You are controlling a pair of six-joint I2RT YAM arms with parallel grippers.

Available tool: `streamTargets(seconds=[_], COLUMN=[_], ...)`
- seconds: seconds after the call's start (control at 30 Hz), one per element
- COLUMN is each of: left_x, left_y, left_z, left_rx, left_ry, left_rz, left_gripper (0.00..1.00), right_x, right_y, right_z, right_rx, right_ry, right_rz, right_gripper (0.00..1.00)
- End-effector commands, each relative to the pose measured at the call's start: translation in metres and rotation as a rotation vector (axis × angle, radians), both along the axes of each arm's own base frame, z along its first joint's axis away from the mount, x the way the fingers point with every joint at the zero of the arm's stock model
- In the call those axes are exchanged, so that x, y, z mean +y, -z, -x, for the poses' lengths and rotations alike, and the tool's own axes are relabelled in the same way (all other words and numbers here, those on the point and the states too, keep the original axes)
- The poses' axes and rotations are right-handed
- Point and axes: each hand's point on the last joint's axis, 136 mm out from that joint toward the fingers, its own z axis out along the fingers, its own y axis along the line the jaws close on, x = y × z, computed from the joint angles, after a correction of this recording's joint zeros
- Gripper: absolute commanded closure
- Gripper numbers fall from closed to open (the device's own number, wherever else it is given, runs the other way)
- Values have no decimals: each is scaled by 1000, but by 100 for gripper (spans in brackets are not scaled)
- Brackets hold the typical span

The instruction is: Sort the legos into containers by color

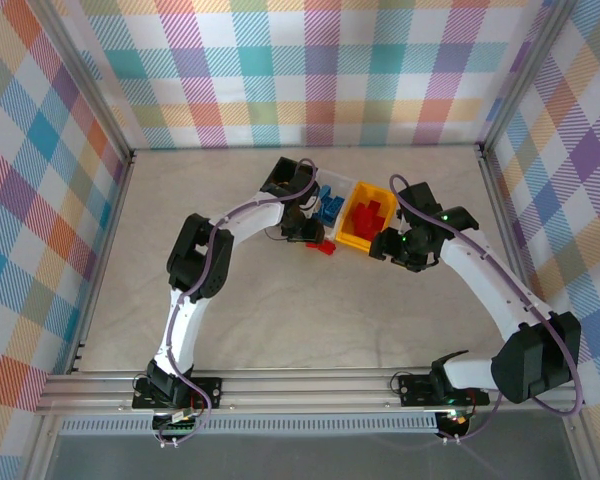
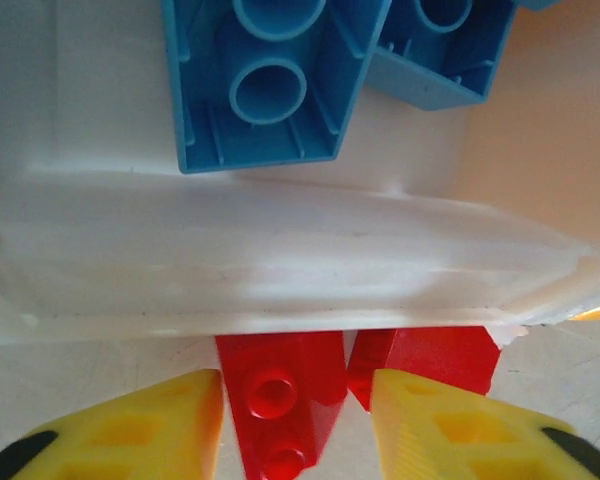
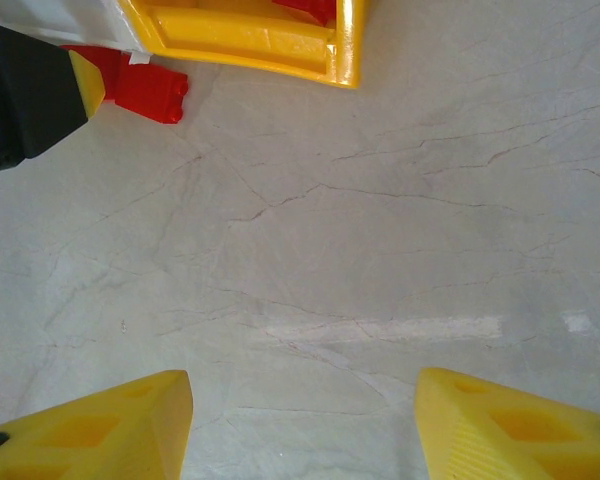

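The red brick (image 2: 280,405) is glossy, studded plastic, lying between my left gripper (image 2: 295,376) fingers. They're narrowly parted, with a gap on the right side, so nothing is pinched. A second red brick (image 2: 430,362) sits just beyond the right fingertip, against the translucent white bin (image 2: 280,260) holding blue bricks (image 2: 270,85). My right gripper (image 3: 302,378) is spread wide and empty over the veined table (image 3: 400,200).

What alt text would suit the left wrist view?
The left hand straddles a red lego lying by the outer wall of the white bin. A second red lego lies beside it; blue legos sit inside the bin.
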Motion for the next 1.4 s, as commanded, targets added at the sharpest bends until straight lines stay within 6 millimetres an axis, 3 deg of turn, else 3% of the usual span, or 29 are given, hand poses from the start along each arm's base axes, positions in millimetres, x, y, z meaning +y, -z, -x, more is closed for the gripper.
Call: streamTargets(seconds=[0.0, 0.3, 0.57, 0.73, 0.93, 1.17, 1.37], left_x=[1, 17, 45, 61, 65, 42, -13], left_y=[4, -1, -6, -18, -46, -95, -127], left_z=[1, 9, 26, 40, 51, 43, 28], left_rx=[5, -2, 21, 25, 12, -18, -31], left_ry=[7, 18, 4, -4, -12, -37, -9], left_rz=[-26, -52, -55, -49, -4, 134, 309], left_gripper=[62, 74, 81, 82, 82, 82, 82], right_x=[3, 12, 19, 27, 36, 33, 13], right_y=[-2, 0, 4, 10, 19, 12, -4], right_z=[2, -6, -8, -7, -8, -10, -1], right_rx=[15, 19, 21, 27, 34, 12, -21], right_ry=[-5, 3, -1, -26, -30, -17, 20], right_rz=[-17, -53, -70, -57, -72, -66, -46], right_gripper=[39, 39, 39, 39, 39, 39, 39])
